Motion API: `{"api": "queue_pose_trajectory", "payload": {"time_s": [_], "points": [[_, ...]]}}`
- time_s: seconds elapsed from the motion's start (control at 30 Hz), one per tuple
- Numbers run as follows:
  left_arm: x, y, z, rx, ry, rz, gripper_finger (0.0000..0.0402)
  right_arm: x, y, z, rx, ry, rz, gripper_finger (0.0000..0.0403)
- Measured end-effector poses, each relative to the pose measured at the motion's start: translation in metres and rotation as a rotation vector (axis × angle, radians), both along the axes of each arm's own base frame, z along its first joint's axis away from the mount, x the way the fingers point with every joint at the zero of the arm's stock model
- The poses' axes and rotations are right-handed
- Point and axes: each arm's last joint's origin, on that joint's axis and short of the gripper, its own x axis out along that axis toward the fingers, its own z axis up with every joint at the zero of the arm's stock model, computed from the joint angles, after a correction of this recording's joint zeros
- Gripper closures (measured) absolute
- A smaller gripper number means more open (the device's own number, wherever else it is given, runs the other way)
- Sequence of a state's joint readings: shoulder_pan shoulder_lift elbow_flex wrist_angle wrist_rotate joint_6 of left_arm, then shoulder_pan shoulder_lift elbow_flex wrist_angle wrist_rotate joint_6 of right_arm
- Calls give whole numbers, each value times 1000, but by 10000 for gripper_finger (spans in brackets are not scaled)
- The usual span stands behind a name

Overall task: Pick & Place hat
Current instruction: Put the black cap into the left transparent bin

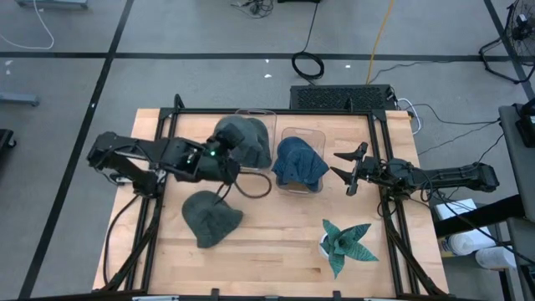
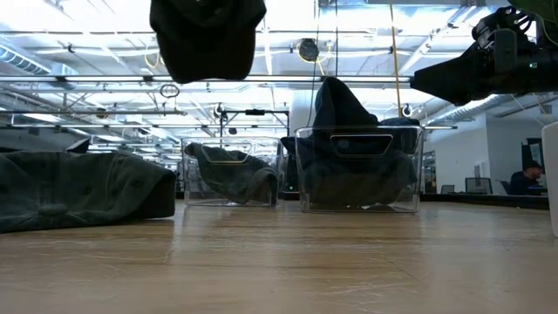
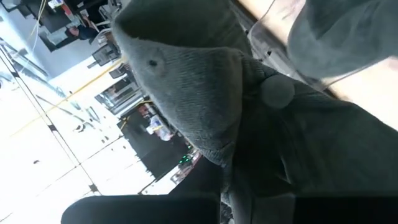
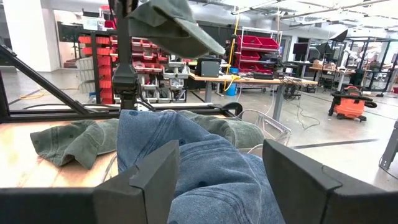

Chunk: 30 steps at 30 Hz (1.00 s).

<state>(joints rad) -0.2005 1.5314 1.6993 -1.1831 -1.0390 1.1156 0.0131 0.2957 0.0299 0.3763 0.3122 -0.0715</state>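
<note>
The left gripper (image 1: 224, 160) is pinching a grey-green hat (image 1: 242, 139), which is hanging limp and crumpled in the air over the left clear bin (image 1: 256, 113). The right gripper (image 1: 348, 171) is hovering with fingers spread wide just beside the right clear bin (image 1: 301, 132), where a blue hat (image 1: 298, 162) is sitting. Another grey-green hat (image 1: 210, 217) is lying flat on the table (image 1: 276, 238).

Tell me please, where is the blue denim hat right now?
The blue denim hat sits in the right clear plastic bin, just before the open right gripper.
</note>
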Motion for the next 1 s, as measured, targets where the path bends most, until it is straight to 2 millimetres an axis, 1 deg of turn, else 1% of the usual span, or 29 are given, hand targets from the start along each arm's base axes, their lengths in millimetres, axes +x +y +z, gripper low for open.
{"api": "queue_pose_trajectory", "payload": {"time_s": [0.1,0.27,0.37,0.43,0.57,0.67,0.7,0.87,0.93,1.0], "points": [[4,11,2,18,22,4,397,0,0,0,0,0,0,181],[8,32,2,-14,41,17,397,0,0,0,0,0,0,181],[11,43,-2,-3,75,21,397,0,0,0,0,0,0,181],[17,50,-8,-8,96,16,397,0,0,0,0,0,0,181],[34,63,-29,6,156,0,397,0,0,0,0,0,0,181],[47,72,-50,28,205,-5,397,0,0,0,0,5,0,181],[52,74,-55,39,198,-5,397,0,0,-1,0,8,0,181],[64,86,-87,95,302,-10,397,1,0,-1,0,8,0,181],[67,88,-100,121,356,-12,397,1,0,-2,0,17,0,181],[68,89,-110,141,378,-8,397,1,0,-2,0,21,0,181]]}}
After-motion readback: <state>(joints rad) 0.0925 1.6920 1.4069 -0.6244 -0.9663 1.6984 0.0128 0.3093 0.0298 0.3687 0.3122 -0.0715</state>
